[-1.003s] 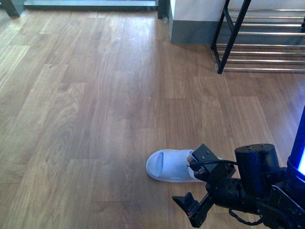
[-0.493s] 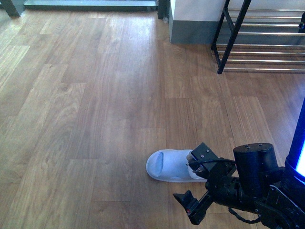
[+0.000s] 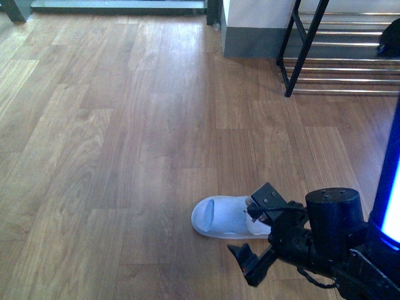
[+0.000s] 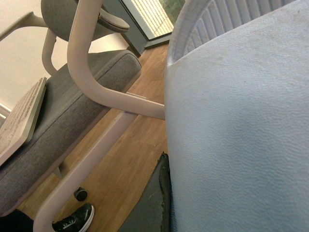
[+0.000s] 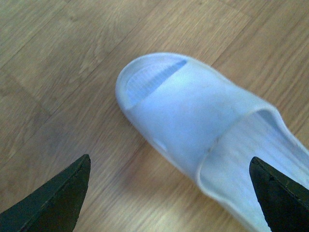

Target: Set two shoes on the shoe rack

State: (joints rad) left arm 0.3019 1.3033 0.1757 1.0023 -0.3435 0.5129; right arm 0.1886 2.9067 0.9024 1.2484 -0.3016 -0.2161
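Since the earlier frame my right gripper (image 3: 256, 228) has crept slightly toward the pale slide (image 3: 222, 217), the lower finger rising a little, and a dark shape (image 3: 390, 37) has come further into view at the frame edge by the shoe rack (image 3: 304, 53); the slide itself has not shifted. Right gripper: fingers spread wide apart, holding nothing, poised at the heel end of the slide. The right wrist view confirms this, with the two dark fingertips (image 5: 63, 193) at opposite sides and the slide lying between and beyond them, open toe pointing away, sole flat on the wooden floor (image 3: 125, 156). Left gripper: it is clamped shut. Its wrist view is half filled by the grained strap and ribbed footbed of a second pale slide (image 4: 241, 145), very close to the lens, with a dark strip (image 4: 161, 193) against its edge. Only that view shows a grey-cushioned chair (image 4: 72, 96) with a pale frame and a black trainer (image 4: 77, 220) on the floor beneath it. Only the front view shows the rack, standing well apart from the first slide. What the dark shape is, I cannot tell.
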